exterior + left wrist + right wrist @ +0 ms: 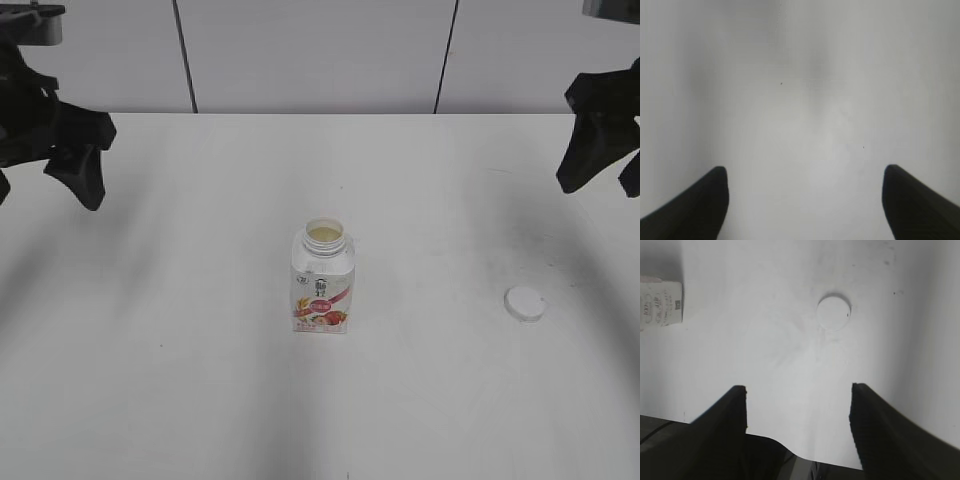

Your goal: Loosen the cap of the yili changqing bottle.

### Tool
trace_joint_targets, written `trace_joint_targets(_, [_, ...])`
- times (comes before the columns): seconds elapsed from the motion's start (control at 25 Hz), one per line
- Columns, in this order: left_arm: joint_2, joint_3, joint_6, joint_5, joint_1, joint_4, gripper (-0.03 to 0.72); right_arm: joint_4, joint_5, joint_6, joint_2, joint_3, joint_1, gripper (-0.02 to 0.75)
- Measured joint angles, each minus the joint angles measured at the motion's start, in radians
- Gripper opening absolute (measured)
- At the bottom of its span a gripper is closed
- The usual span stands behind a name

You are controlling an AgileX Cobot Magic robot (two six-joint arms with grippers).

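Bottle (pixel 323 278) stands uncapped (cap (pixel 525 303) lies apart).

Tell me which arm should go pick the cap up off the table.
Right, probably. The cap lies on the table to the right of the open bottle, on the right gripper's side and directly ahead of its open fingers. The left gripper sees only bare table.

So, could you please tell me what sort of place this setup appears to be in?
Probably a robot test bench in a lab rather than a kitchen: a bare white table against plain white wall panels, with only an opened yili changqing bottle and its cap lying apart on it.
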State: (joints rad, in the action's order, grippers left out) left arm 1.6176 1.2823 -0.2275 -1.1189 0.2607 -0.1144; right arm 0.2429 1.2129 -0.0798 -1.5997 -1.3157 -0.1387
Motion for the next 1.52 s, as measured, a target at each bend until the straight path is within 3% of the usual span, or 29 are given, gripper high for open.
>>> trace_joint_targets(0.16, [-0.057, -0.022, 0.001, -0.041, 0.0, -0.004, 0.569, -0.008, 0.001, 0.001, 0.082, 0.028, 0.0, 0.51])
trace_joint_targets(0.36, [-0.219, -0.137, 0.001, -0.043, 0.0, -0.003, 0.569, -0.017, 0.002, 0.001, 0.223, 0.116, 0.0, 0.51])
trace_joint_targets(1.2, [-1.214, -0.582, 0.001, -0.055, 0.0, -0.002, 0.569, -0.03, 0.007, -0.006, 1.031, 0.612, 0.0, 0.51])
trace_joint_targets(1.52, [-1.506, -0.695, 0.001, -0.055, 0.0, 0.021, 0.569, -0.109, 0.008, -0.014, 1.341, 0.725, 0.0, 0.51])
